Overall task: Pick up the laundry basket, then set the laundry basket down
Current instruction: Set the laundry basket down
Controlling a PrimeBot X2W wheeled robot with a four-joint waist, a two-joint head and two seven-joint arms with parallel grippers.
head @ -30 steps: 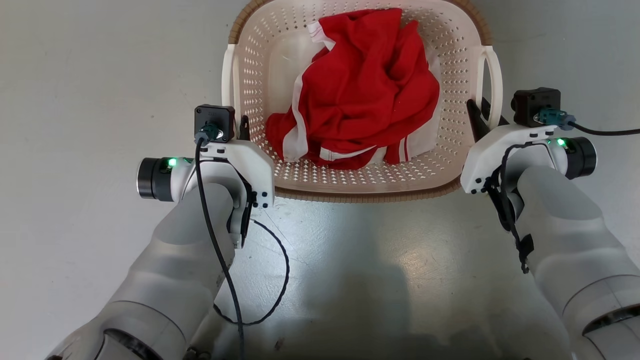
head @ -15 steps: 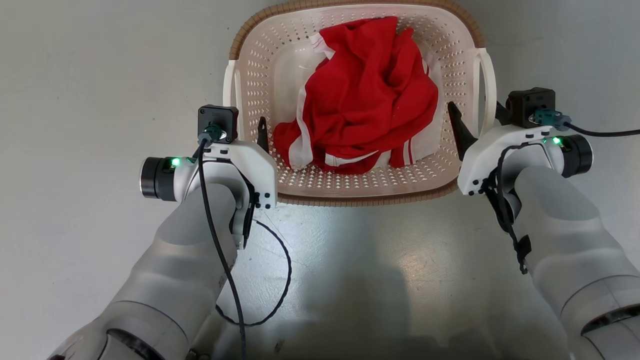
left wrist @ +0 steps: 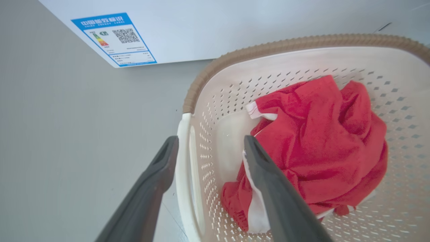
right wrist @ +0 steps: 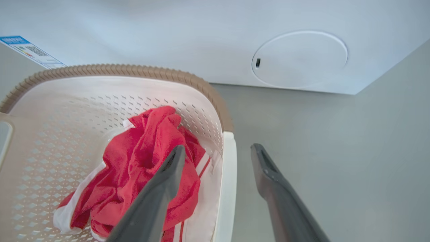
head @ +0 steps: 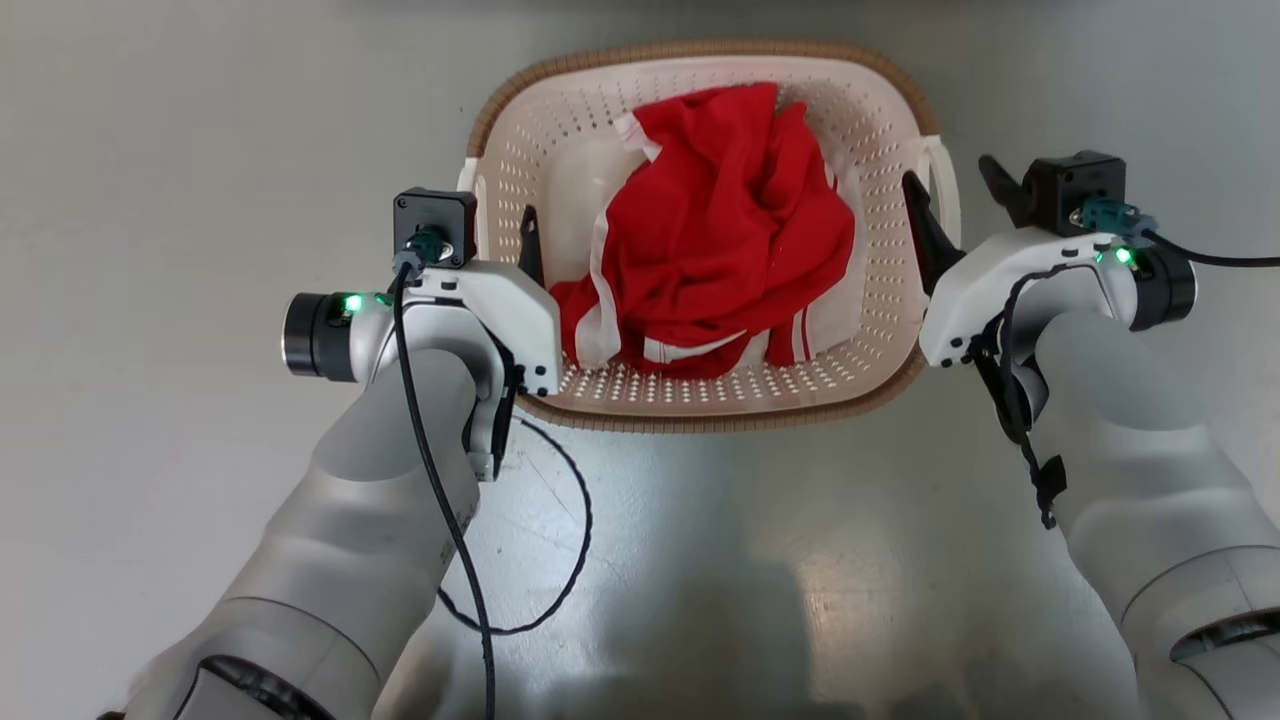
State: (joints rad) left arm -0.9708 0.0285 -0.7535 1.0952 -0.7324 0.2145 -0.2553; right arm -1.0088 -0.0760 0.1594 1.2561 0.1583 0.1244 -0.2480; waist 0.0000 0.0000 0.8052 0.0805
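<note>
Laundry basket point(head: 690, 385) between left claw point(left wrist: 211, 141) and right claw point(right wrist: 219, 148) (both wide, gripping nothing), each straddling handle point(left wrist: 183, 168).

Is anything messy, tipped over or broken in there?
Nothing stands out. The cream perforated plastic basket with the brown rim stands upright on the grey floor, and the crumpled red-and-white cloth lies wholly inside it, nothing spilled.

Laundry basket point(head: 720, 421) on grey floor point(head: 150, 150)
</note>
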